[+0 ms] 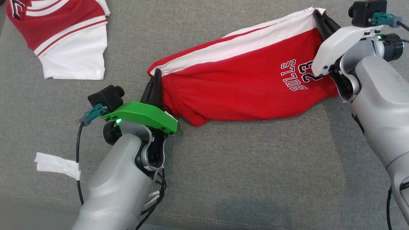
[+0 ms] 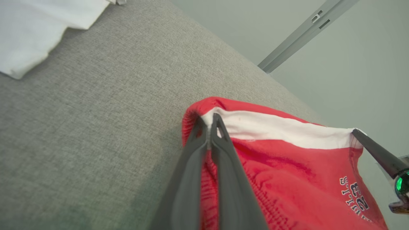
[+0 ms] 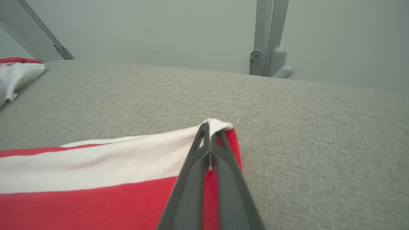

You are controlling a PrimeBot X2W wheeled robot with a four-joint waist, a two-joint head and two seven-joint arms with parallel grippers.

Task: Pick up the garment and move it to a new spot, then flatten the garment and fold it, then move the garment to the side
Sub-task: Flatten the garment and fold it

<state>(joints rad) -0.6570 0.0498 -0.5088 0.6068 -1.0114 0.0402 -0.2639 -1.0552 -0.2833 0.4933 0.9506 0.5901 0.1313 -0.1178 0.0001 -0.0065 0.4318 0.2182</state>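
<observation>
Grey desk [image 1: 255,166] underlies the garment [image 1: 243,86]. Left pincer [image 1: 157,74], 8 o'clock, and right pincer [image 1: 318,15], 2 o'clock, clench its ends, seemingly to stretch it flat.

Head overhead; wrists seemingly against garment [image 1: 243,86]

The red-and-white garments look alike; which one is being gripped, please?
The BULLS 23 garment, pinched at both ends; the other garment lies free at upper left.
</observation>
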